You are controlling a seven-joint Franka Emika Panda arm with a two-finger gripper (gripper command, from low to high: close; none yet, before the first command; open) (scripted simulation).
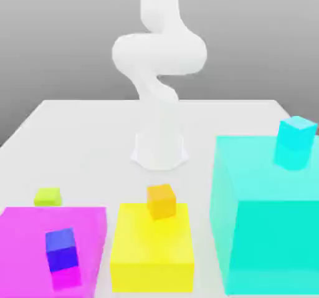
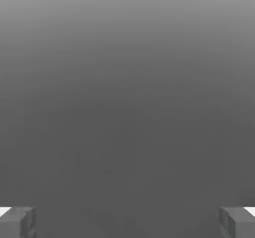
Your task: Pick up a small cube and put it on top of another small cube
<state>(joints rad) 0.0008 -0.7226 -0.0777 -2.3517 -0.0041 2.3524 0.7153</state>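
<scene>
**Lime cube rests low on the table, hand spread wide elsewhere**

In the exterior view, going from that view's left to its right: the small, matte lime yellow-green cube [image 1: 48,196] sits directly on the pale grey table [image 1: 93,134], just behind the back edge of a flat magenta block [image 1: 37,240]. On that magenta block stands a small dark blue cube [image 1: 61,249], turned slightly off square. Next comes a yellow block [image 1: 151,247] with a small orange cube [image 1: 162,201] on its top near the back edge. Behind these, at the middle of the table, rises the white robot arm [image 1: 159,53], its base [image 1: 160,150] well apart from the lime cube and to that cube's right. Furthest right stands a tall turquoise block [image 1: 268,228], with a small cyan cube [image 1: 295,142] on its top rear corner.

In the hand view, the hand [image 2: 127,222] is released: its two grey fingertips [image 2: 17,222] stand far apart at opposite edges of the picture, with plain grey background between them and nothing gripped. The lime cube's position relative to the hand cannot be told.
</scene>
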